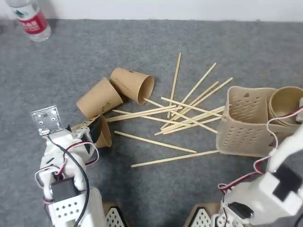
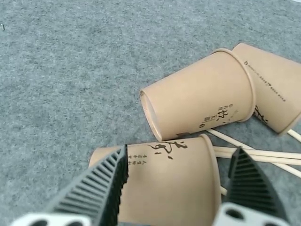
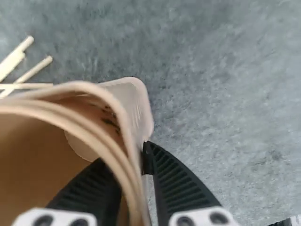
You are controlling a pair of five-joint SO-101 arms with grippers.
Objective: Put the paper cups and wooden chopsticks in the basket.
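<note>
On the left of the grey mat (image 1: pixel 142 47), the left gripper (image 2: pixel 174 188) is wide open, straddling a paper cup (image 2: pixel 164 179) that lies on its side. It isn't clamped. Second cup (image 1: pixel 98 98) and third cup (image 1: pixel 133 85) lie just beyond it, with chopsticks (image 1: pixel 182 116) scattered mid-mat. The right gripper (image 3: pixel 141 157) is nearly closed, apparently pinching the stacked cups (image 1: pixel 285 101) at the rim inside the basket (image 1: pixel 244 111).

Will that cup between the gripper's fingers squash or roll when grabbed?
Probably light and thin-walled: the paper cup could dent under a hard squeeze. Lying on its side, it may roll, though the left gripper straddles it.
</note>
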